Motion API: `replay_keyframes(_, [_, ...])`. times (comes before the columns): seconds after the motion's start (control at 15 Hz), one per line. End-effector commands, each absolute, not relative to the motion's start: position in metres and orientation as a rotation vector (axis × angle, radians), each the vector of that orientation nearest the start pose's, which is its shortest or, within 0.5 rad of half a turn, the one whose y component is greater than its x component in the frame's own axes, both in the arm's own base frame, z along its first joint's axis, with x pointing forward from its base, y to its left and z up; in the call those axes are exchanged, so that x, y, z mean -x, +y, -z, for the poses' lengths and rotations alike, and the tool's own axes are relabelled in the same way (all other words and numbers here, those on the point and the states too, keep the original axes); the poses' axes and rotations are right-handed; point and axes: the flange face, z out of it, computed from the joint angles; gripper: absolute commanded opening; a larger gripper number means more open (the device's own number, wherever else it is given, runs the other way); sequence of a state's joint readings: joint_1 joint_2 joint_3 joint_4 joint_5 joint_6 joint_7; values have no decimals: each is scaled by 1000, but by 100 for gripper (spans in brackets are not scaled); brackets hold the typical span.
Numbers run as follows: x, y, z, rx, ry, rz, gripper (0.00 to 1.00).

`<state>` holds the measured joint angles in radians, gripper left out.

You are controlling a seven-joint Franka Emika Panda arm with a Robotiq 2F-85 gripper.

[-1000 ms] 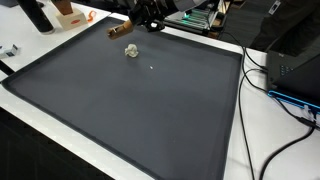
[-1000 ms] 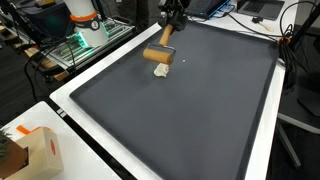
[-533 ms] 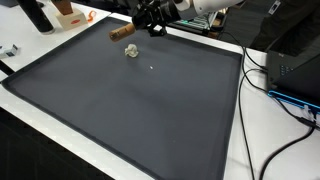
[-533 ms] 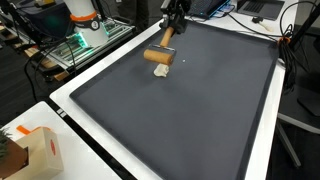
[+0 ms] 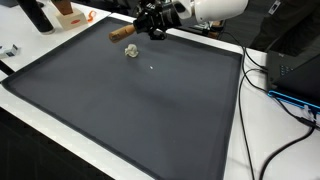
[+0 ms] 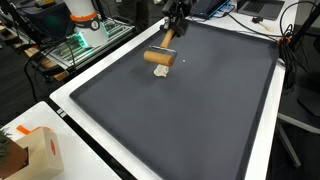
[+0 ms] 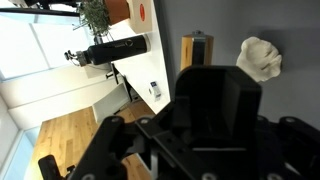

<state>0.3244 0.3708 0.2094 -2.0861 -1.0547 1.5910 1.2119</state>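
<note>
Claw (image 6: 170, 33) grips roller (image 6: 160, 57) — wrist view (grip hidden) shows its head.

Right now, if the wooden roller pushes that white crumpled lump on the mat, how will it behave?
The white lump looks crumpled, so it is probably light and soft: it would likely deform and skid rather than roll. The dark mat looks flat and matte, so it probably stops quickly. The wooden roller in the claw looks rigid and would likely dent it.

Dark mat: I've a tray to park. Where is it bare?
Bare: nearly all the mat, from the white lump to the near rim. Crowded: the far edge, where the pincer holds a wooden roller by the lump.
</note>
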Motion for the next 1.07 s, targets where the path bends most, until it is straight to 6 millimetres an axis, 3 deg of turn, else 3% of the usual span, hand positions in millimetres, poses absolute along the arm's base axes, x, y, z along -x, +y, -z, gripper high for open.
replay_keyframes(0.0, [-491,185,-238,-1910,-111,-248,21])
replay_keyframes(0.6, [-491,186,-219,-1886,-83,-234,21])
replay_keyframes(1.0, [-493,186,-223,-1907,-93,-227,21])
